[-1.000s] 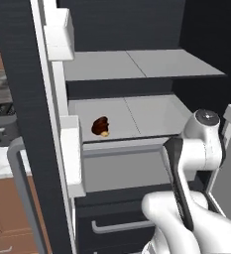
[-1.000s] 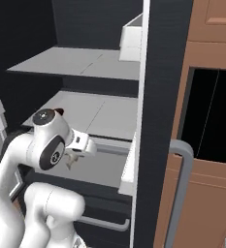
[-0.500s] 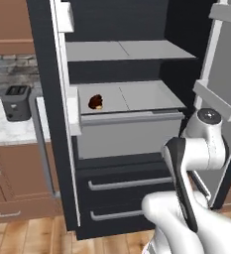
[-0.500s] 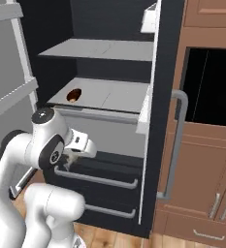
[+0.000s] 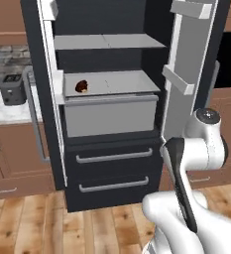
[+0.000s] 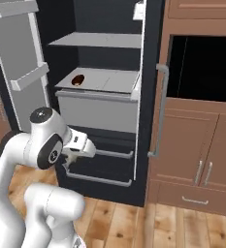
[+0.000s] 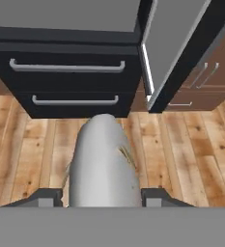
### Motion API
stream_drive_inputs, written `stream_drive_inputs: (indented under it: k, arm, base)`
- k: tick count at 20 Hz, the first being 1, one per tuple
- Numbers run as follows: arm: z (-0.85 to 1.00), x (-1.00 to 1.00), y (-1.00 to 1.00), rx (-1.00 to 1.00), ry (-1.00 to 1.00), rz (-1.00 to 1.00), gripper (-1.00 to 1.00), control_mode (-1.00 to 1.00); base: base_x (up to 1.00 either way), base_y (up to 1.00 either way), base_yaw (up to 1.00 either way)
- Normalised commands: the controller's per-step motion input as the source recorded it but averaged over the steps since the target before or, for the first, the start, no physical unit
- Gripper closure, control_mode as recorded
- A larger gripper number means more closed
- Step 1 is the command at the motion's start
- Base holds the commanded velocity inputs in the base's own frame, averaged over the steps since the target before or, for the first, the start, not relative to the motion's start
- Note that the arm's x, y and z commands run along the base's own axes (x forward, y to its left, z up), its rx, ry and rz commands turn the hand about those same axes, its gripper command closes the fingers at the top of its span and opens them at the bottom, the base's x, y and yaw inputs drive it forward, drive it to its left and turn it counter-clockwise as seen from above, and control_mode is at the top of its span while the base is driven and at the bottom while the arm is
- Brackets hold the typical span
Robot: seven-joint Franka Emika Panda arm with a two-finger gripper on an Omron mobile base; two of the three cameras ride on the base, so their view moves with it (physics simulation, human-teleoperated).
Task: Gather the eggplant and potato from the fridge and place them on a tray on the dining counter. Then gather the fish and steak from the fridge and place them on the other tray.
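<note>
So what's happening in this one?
The white arm has the fish clamped in its pincer, held low over the wood floor in front of the fridge. Both fridge doors stand open, and a small brown item, likely the steak, lies on the lower shelf above the pale drawer. The two black bottom drawers are shut. No tray or dining counter is in sight.

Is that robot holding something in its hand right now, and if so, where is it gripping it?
Yes: the silvery-grey fish. The hand pinches it from both sides at one end; which end cannot be told.
</note>
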Motion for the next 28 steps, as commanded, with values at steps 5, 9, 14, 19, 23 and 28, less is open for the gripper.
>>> stream_drive_inputs:
  k: [5,9,14,19,23,28]
  arm:
    - [0.0,0.0,0.0,0.0,0.0,0.0,1.0,1.0]
    - [0.0,0.0,0.0,0.0,0.0,0.0,1.0,1.0]
    - [0.0,0.0,0.0,0.0,0.0,0.0,1.0,1.0]
    - [0.0,0.0,0.0,0.0,0.0,0.0,1.0,1.0]
    - [0.0,0.0,0.0,0.0,0.0,0.0,1.0,1.0]
    - [0.0,0.0,0.0,0.0,0.0,0.0,1.0,1.0]
  base:
    - [-0.11,-0.99,-0.24]
    - [0.0,-1.0,-0.34]
    - [0.06,-1.0,-0.24]
    - [0.36,-1.0,-0.01]
    - [0.58,-1.0,0.33]
    - [0.46,-1.0,0.47]
